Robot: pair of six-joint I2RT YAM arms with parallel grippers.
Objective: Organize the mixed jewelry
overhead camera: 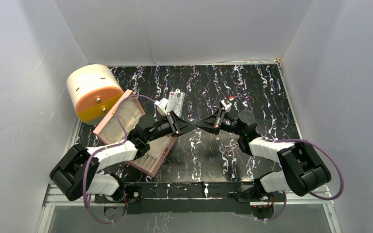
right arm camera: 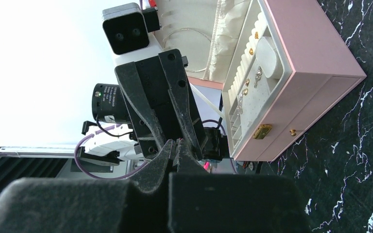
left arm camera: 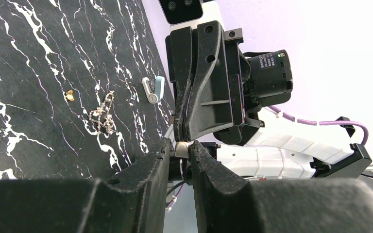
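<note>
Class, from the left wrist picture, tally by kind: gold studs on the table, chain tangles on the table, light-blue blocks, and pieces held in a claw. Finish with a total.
gold stud: 1
chain tangle: 1
light-blue block: 1
small piece in the left claw: 1
Total: 4

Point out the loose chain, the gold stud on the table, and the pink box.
chain point(left arm camera: 102, 114), left wrist view, middle of the tangle.
gold stud point(left arm camera: 69, 95), left wrist view, its centre.
pink box point(right arm camera: 315, 51), right wrist view, outer side wall.
</note>
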